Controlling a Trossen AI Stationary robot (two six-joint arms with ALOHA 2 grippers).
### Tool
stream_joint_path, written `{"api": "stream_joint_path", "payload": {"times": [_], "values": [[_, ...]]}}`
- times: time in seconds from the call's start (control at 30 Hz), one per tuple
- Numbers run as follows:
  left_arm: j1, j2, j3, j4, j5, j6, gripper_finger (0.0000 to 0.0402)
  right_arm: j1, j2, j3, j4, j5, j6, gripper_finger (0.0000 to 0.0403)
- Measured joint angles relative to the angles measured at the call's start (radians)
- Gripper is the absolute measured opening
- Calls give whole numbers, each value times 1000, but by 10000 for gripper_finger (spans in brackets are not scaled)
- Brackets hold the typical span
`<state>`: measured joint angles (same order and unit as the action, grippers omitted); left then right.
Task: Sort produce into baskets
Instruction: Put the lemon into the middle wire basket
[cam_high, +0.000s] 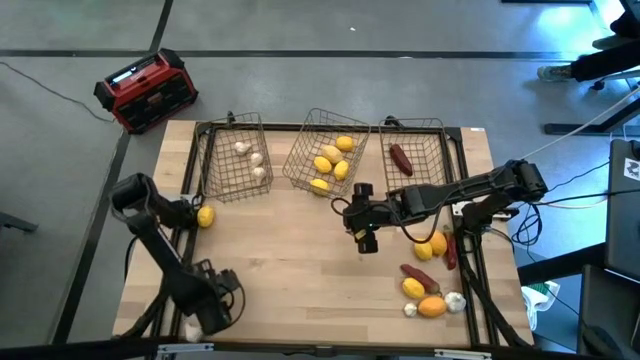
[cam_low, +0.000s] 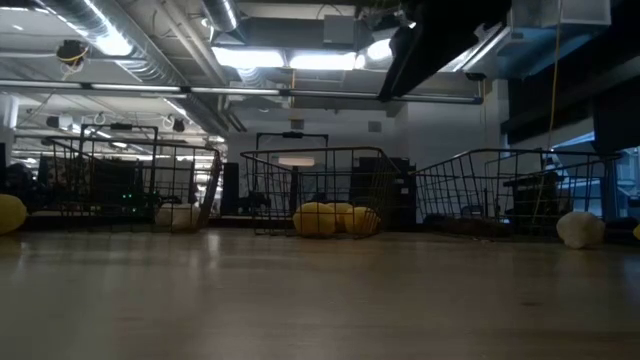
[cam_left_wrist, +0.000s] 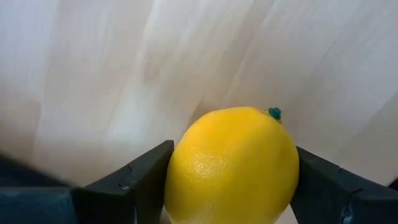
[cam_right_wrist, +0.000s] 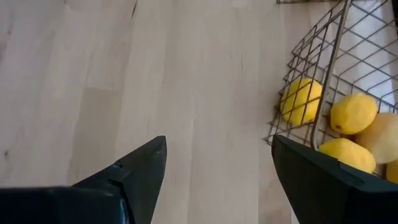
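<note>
Three wire baskets stand along the table's far edge. The left basket (cam_high: 215, 165) holds white bulbs, the middle basket (cam_high: 303, 152) yellow lemons (cam_right_wrist: 352, 112), and the right basket (cam_high: 432, 150) a dark red piece (cam_high: 400, 158). Near the table's left edge my left gripper (cam_high: 203, 216) is shut on a yellow lemon (cam_left_wrist: 231, 165), and another shows at the low view's left edge (cam_low: 8, 213). My right gripper (cam_right_wrist: 219, 146) hangs open over bare wood near the middle basket's near corner (cam_high: 357, 222), with nothing between its fingers. My left gripper pinches the lemon between its two fingers, one on each of its opposite sides (cam_left_wrist: 180, 168). The fingers come from above and point down. The lemon's green stem tip (cam_left_wrist: 274, 113) points away from the wrist. Whether the lemon is clear of the table, I cannot tell.
Several loose pieces lie at the near right: lemons (cam_high: 414, 288), orange ones (cam_high: 432, 306), white bulbs (cam_high: 455, 300) and dark red pieces (cam_high: 418, 274). A red-and-black box (cam_high: 147, 90) sits on the floor beyond the far left corner. Bare wood spans the table's middle (cam_high: 290, 270).
</note>
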<state>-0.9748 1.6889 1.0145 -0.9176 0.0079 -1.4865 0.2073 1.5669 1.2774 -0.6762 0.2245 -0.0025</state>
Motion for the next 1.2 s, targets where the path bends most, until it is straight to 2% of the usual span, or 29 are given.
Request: {"api": "stream_joint_path", "payload": {"times": [0.13, 0.3, 0.5, 0.7, 0.93, 1.03, 1.2], "values": [[66, -21, 0, 45, -58, 59, 263, 1, 0, -58, 71, -38, 14, 289], [141, -43, 0, 47, -141, 132, 258, 1, 1, -175, 250, -87, 52, 289], [255, -69, 0, 111, -233, 260, 256, -6, 1, -273, 435, -85, 83, 289], [419, -72, 0, 172, -249, 388, 255, -5, 1, -292, 527, -105, 109, 289], [560, -89, 0, 423, -240, 556, 254, -5, 2, -293, 597, -152, 112, 289], [598, -123, 0, 568, -246, 647, 254, -5, 7, -293, 618, -188, 111, 289], [638, -195, 0, 773, -252, 761, 254, -5, 17, -294, 662, -192, 102, 289]]}}
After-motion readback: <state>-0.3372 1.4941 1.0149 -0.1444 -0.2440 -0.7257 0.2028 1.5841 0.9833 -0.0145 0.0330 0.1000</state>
